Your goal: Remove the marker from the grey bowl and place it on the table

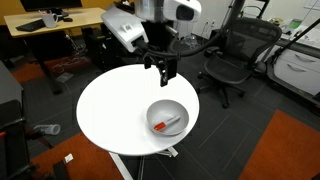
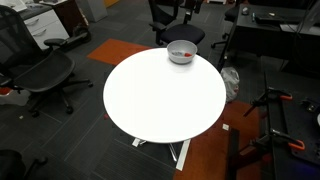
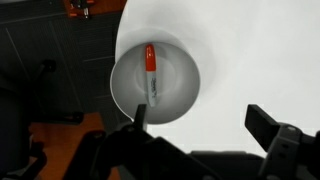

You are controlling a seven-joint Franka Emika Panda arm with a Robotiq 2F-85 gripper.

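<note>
The grey bowl (image 1: 166, 118) sits near the edge of the round white table (image 1: 110, 110). It also shows in the other exterior view (image 2: 181, 52) and in the wrist view (image 3: 156, 82). The marker (image 1: 165, 124), red and white, lies inside the bowl; in the wrist view (image 3: 151, 70) its red part points away from me. My gripper (image 1: 163, 71) hangs open and empty above the table, behind the bowl and apart from it. In the wrist view its fingers (image 3: 200, 118) frame bare table beside the bowl. The gripper's fingers are in view at the top edge of the exterior view from the far side.
Black office chairs (image 1: 235, 60) stand around the table, and others show in an exterior view (image 2: 40, 70). A wooden desk (image 1: 60, 25) stands behind. The table (image 2: 165, 95) has bare top on most of its surface. Orange carpet (image 1: 285, 150) lies nearby.
</note>
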